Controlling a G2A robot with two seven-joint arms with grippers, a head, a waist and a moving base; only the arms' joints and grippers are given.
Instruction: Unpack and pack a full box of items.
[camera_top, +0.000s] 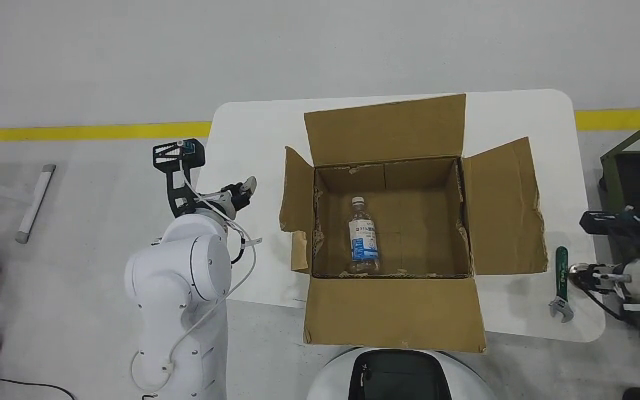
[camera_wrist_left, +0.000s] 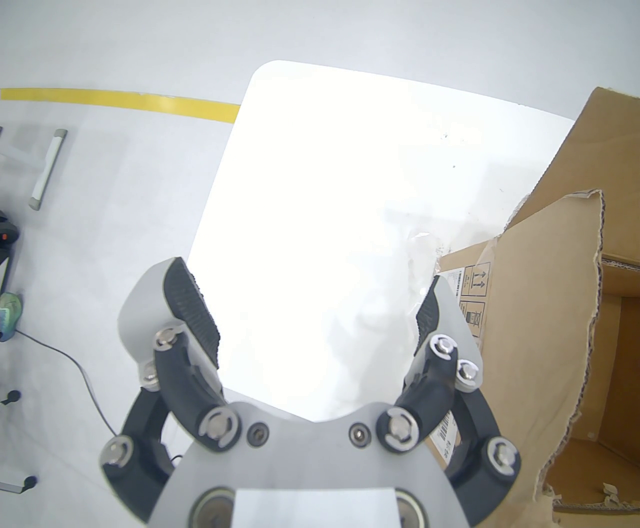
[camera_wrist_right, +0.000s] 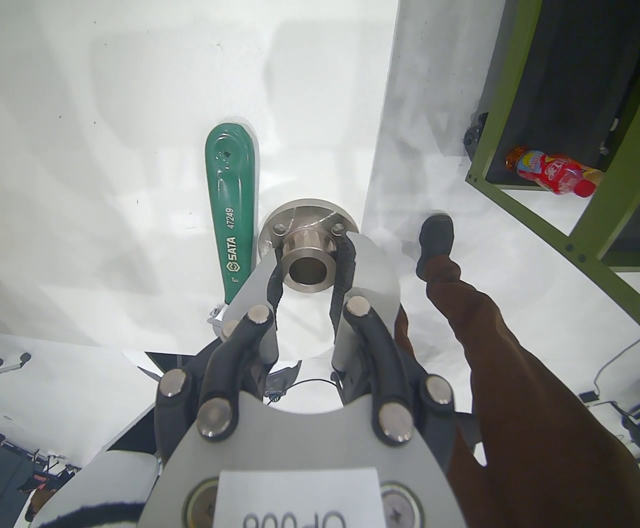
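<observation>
Big stuff first: the white rounded table (camera_top: 260, 150), and on it the brown cardboard box (camera_top: 390, 130) with all four flaps folded out. On the box floor, a bit left of the middle, lies a clear plastic bottle with a blue-and-white label (camera_top: 363, 236), cap pointing away from me. My left gripper (camera_wrist_left: 307, 290) hangs over the table just beside the box's torn left flap, jaws wide apart and holding nothing.

At the table's right edge lies a green-handled adjustable wrench (camera_wrist_right: 230, 215). Right next to it, my right gripper (camera_wrist_right: 312, 265) is clamped on the neck of a small steel flanged bushing (camera_wrist_right: 305, 215). I can't tell if the flange sits on the table or hovers.

My read is that this piece is either landing by the wrench or heading for the box. Either way:
- Grip square on the neck.
- Travel straight up or down so the flange doesn't nudge the wrench.
- Mind the table edge.
- Clear the right flap before lowering in beside the bottle, not onto it.
</observation>
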